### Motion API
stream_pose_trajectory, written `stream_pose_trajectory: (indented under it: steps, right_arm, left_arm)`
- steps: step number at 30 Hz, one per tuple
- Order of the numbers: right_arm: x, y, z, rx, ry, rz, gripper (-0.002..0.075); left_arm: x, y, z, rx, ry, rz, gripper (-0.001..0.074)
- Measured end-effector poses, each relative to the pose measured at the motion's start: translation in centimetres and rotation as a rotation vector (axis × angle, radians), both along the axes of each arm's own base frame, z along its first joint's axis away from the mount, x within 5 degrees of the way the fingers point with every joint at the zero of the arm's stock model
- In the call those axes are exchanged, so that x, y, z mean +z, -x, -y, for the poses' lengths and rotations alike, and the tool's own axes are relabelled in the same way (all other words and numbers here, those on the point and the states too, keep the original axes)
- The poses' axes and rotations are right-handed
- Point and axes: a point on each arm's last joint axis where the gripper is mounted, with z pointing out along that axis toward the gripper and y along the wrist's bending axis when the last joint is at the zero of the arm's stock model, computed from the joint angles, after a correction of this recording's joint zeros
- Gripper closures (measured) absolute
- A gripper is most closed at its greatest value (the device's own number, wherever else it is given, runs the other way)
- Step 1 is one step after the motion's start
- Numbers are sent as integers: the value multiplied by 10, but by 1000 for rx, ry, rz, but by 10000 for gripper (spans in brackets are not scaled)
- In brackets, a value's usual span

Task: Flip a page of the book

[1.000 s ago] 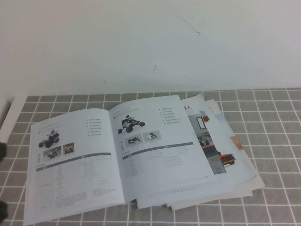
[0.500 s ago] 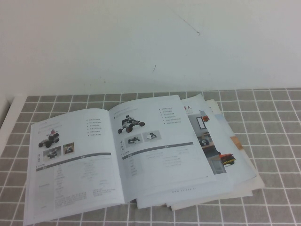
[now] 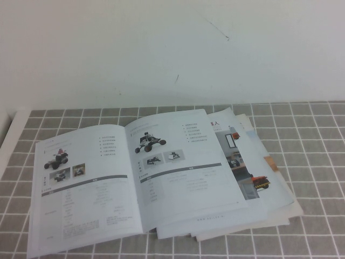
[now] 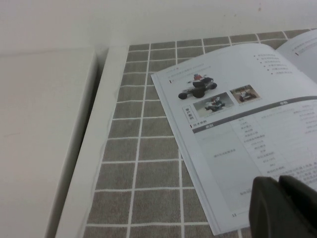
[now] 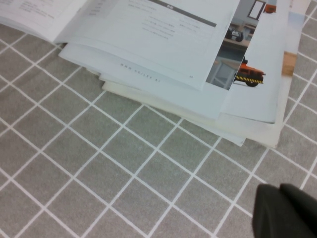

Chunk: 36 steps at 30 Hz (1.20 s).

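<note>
We judge the turn finished, or as good as finished. The book (image 3: 140,183) lies open on the grey-tiled surface (image 3: 318,162), toward the left and near side of it, with a fan of loose sheets (image 3: 259,178) splayed out from under its right half. The page (image 3: 81,183) rests flat on the left half of the spread, its red-topped rover and the two small photos beneath it facing up. The leaf on the right half (image 3: 183,167) shows a dark wheeled vehicle over a grey header bar.

Neither arm appears in the high view, and nothing touches the paper. The left gripper (image 4: 285,208) shows only as a dark tip in its wrist view, above the near left corner of the page; we cannot tell how its jaws stand. The right gripper (image 5: 287,210) hangs over bare tiles just beyond the near right corner of the splayed sheets, its jaws closed on nothing.

What may remain, in our judgement, is only for the arms to park. The page looks settled, with no lifted edge that we can make out.
</note>
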Motion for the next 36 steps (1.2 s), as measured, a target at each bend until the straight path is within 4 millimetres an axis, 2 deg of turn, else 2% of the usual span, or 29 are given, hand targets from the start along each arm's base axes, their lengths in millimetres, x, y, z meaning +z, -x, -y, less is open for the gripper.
stream_pose_trajectory:
  steps: [26, 31, 36]
  right_arm:
    - [1, 1, 1, -6, -3, 6, 729]
    - [8, 8, 18, -127, -24, 73, 729]
    - [20, 25, 43, -303, 67, 268, 729]
  left_arm:
    - [0, 1, 1, -18, -15, -17, 738]
    - [0, 1, 1, -18, -15, -19, 738]
    - [0, 1, 1, -18, -15, -19, 738]
